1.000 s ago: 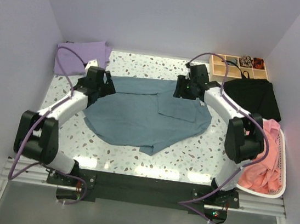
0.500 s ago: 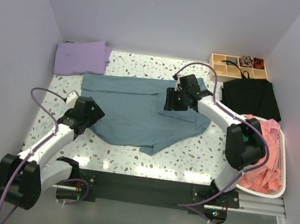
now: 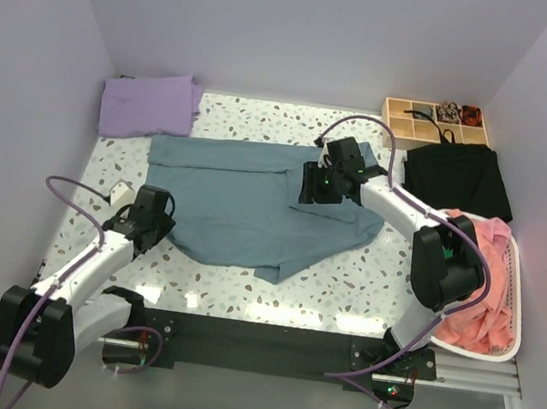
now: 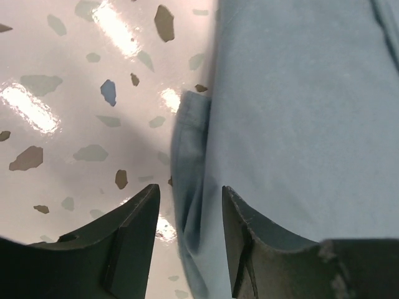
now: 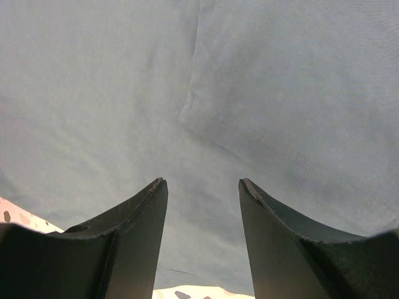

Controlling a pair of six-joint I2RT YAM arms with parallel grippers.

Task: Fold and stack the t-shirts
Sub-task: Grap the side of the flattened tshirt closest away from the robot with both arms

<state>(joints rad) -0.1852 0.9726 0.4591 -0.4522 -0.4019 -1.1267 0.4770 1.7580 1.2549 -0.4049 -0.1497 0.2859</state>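
The slate-blue t-shirt (image 3: pixel 243 206) lies spread on the speckled table, with a folded flap (image 3: pixel 330 200) at its right. My left gripper (image 3: pixel 156 213) is low at the shirt's near-left edge. In the left wrist view, the left gripper (image 4: pixel 190 193) stands open, its fingers either side of the shirt's rolled hem (image 4: pixel 190 156), with bare table between the left finger and the cloth. My right gripper (image 3: pixel 314 185) is down over the flap. From the right wrist, the right gripper (image 5: pixel 202 184) is open above flat blue cloth (image 5: pixel 124 93). A lavender t-shirt (image 3: pixel 148 104) lies folded at the back left.
A white basket (image 3: pixel 518 287) at the right edge holds salmon-pink t-shirts (image 3: pixel 482 303). A black cloth (image 3: pixel 459 177) lies at the back right. Behind it stands a wooden compartment box (image 3: pixel 436 120). Walls close in the table on three sides.
My left arm has drawn back from the shirt's far-left corner to its near-left edge, and its jaws have narrowed around the hem. The right gripper has shifted slightly left and nearer.
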